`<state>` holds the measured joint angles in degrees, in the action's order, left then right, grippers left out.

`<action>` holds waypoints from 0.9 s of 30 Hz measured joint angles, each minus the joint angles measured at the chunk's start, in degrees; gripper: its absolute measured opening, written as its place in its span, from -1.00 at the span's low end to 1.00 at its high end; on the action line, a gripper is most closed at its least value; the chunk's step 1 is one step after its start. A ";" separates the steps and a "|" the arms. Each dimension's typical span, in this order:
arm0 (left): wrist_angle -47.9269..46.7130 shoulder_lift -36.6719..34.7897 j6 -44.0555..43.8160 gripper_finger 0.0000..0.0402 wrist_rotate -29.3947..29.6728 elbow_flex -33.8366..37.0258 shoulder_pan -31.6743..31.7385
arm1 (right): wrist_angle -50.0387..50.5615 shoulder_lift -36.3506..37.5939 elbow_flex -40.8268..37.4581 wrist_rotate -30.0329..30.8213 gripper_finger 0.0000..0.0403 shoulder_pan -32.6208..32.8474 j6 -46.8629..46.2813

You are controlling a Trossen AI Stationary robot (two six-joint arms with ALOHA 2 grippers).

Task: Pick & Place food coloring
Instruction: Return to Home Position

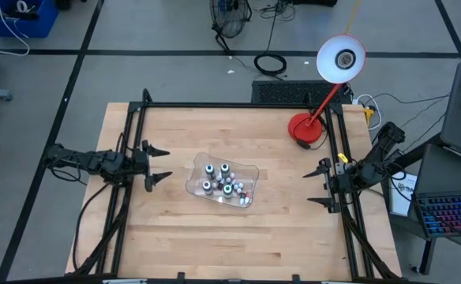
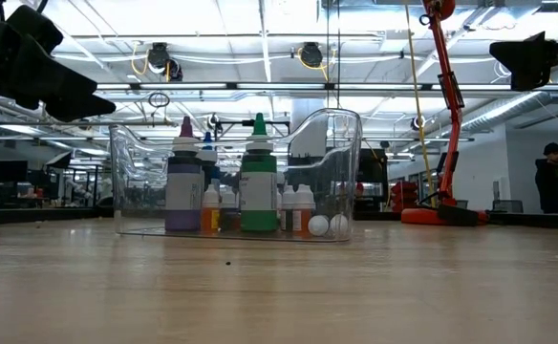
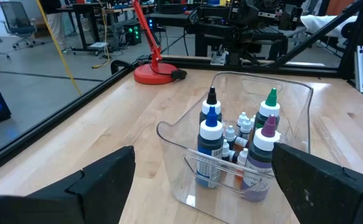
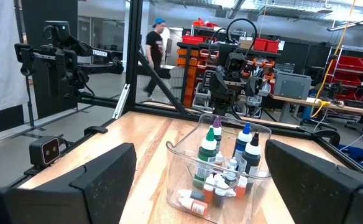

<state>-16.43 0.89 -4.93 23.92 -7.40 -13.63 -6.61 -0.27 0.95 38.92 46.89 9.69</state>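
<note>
Nearest the low camera is bare wood of the surface [image 2: 279, 287]. Midway across it sits the clear tray [image 2: 341, 162], and every one of the food coloring bottles [image 1: 224, 183] in view is inside it.

Four large ones stand upright. A violet-topped bottle [image 2: 184, 186] and a green-topped bottle [image 2: 258, 186] are at the tray's near wall. A blue-topped bottle [image 3: 211, 134] and a black-topped bottle [image 3: 211, 99] stand behind them. Small white-capped bottles [image 2: 303, 208] crowd between and around these, most upright and a few lying on their sides on the tray floor.

The left end effector [image 1: 166, 163] hangs above the surface's left edge, fingers spread apart and holding nothing. The right end effector [image 1: 309, 188] hangs at the right edge, likewise spread and empty. Both are well apart from the tray, with bare wood between.

Farther back, a red desk lamp [image 1: 305, 128] has its base on the far right corner, its white shade raised above. A black frame [image 1: 215, 106] runs along the surface's edges. In the room beyond, a person [image 2: 553, 182] is at the right.
</note>
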 joint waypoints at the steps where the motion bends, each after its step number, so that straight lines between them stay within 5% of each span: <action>1: 0.00 0.00 0.00 0.86 0.00 0.00 0.00 | -0.02 0.00 0.00 0.00 0.70 0.00 0.00; 27: -0.01 0.00 0.02 0.82 0.00 0.00 0.00 | 0.00 0.00 -0.01 0.00 0.70 0.00 0.00</action>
<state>-16.44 0.89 -4.91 23.92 -7.40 -13.63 -6.62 -0.27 0.94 38.92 46.89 9.69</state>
